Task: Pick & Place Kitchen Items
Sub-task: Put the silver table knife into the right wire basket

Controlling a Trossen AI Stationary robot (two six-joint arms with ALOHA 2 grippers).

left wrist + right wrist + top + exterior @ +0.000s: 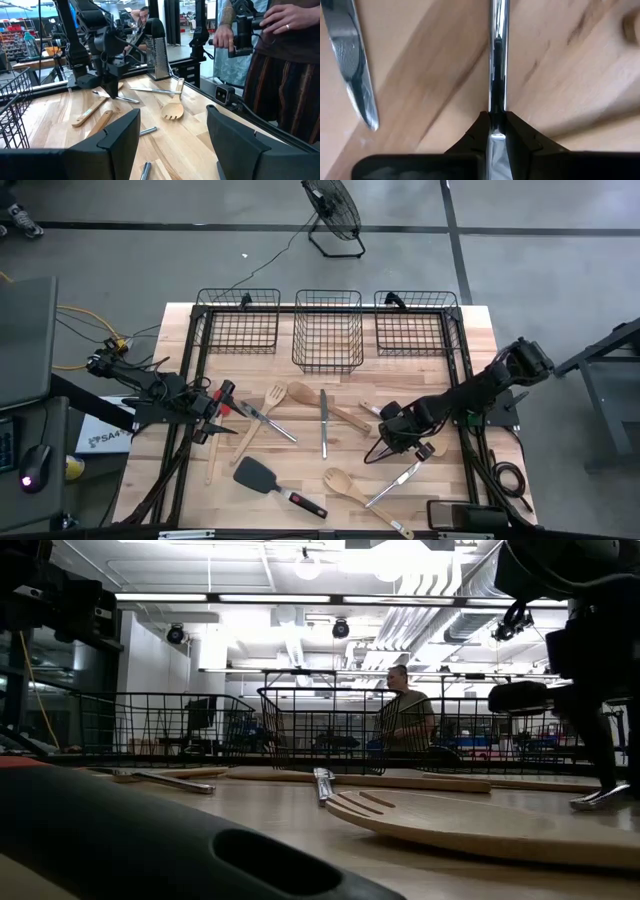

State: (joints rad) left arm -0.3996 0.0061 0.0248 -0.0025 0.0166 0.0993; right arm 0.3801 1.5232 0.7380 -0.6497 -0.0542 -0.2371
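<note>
My right gripper (385, 442) stands over the table's right middle, pointing down, shut on a silver metal utensil (498, 50) that lies on the wood. A second silver blade (350, 65) lies beside it. My left gripper (172, 135) waits open at the table's left edge (225, 410), pointing level across the table, with nothing between its fingers. A wooden fork (272, 398), wooden spoons (310, 395), a silver knife (323, 420), a black turner (262, 475) and another wooden spoon (345, 482) lie flat on the table. My right gripper pinches the silver utensil's thin handle (498, 102) between its two fingers. The fingers come from above, pointing down, and lie across the handle. The utensil still lies along the table (122, 98), its end on the wood (600, 800).
Three black wire baskets (240, 320) (328, 330) (415, 325) stand along the far edge. A silver utensil (395, 485) lies near the front right. A person's hands with a device (245, 30) show beyond the table's edge. A fan (335, 215) stands on the floor behind.
</note>
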